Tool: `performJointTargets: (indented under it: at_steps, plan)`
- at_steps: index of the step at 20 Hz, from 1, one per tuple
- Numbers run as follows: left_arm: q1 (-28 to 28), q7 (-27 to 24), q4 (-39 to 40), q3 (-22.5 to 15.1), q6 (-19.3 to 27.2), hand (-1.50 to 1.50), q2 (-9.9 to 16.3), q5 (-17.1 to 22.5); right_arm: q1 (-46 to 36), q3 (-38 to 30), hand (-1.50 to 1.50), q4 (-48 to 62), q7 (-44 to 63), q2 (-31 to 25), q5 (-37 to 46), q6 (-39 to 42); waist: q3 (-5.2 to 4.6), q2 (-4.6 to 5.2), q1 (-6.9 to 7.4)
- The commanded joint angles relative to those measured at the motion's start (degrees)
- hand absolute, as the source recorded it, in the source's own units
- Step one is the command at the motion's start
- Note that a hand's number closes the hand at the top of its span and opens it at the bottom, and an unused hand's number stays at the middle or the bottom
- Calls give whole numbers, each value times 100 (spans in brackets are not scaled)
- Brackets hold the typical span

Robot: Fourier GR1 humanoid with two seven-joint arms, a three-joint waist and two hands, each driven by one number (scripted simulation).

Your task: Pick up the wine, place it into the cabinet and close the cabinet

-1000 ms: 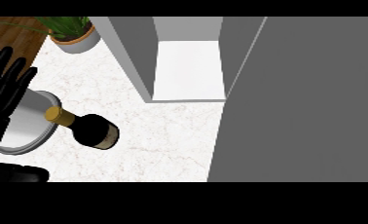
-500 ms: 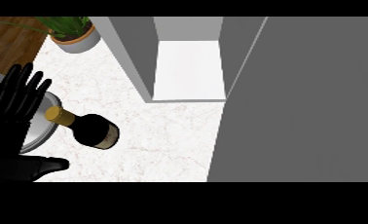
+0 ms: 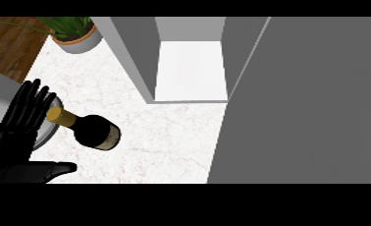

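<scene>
Dark glass wine bottle (image 3: pixel 92 129) stands upright on the white marbled counter (image 3: pixel 167 131), seen from above, gold-capped neck pointing up-left, fat base down-right toward you. Its neck end overlaps the rim of a grey plate (image 3: pixel 48 127) at the left edge.

Left hand (image 3: pixel 25 117) is the only one you can see: fingers straight and spread, holding nothing, sitting just left of the neck with the fingertips up near the cap. The thumb (image 3: pixel 51 168) sticks out to the right, below the bottle. Right hand isn't in view at all.

Key relation for you: the bottle is immediately right of the left hand, and its long axis looks diagonal from above, neck nearest the fingers. So the left hand is the obvious picker (my read, not something shown). It'd likely need to shift right and close across the body or neck, not along the axis.

Cabinet (image 3: pixel 188 68) stands open up and right of the bottle, white floor visible inside, and the big grey door (image 3: pixel 304 102) is swung out along the right side. Potted plant (image 3: pixel 72 32) sits top-left, well away from the path.

Nothing grasped yet.
</scene>
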Motion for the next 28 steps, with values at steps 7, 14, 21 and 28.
performJointTargets:
  at_steps: [7,14,21,28]
  plan:
    - [-76,-1124,1570,167,-345,-150,31,-368,420,-90,-150,-1205,186,-527,314,-16,5,12,-35]
    - [-425,-1707,2597,274,-469,-150,198,-602,353,665,-150,-1232,436,-481,968,-433,-6,-7,-79]
    - [-498,-2527,3510,419,-611,-150,292,-747,272,703,-150,-1067,263,-580,1001,-501,-2,-3,-31]
    - [-1148,-2625,4651,220,-865,-150,141,-777,142,489,-150,-1077,298,-662,755,-617,-3,3,-79]
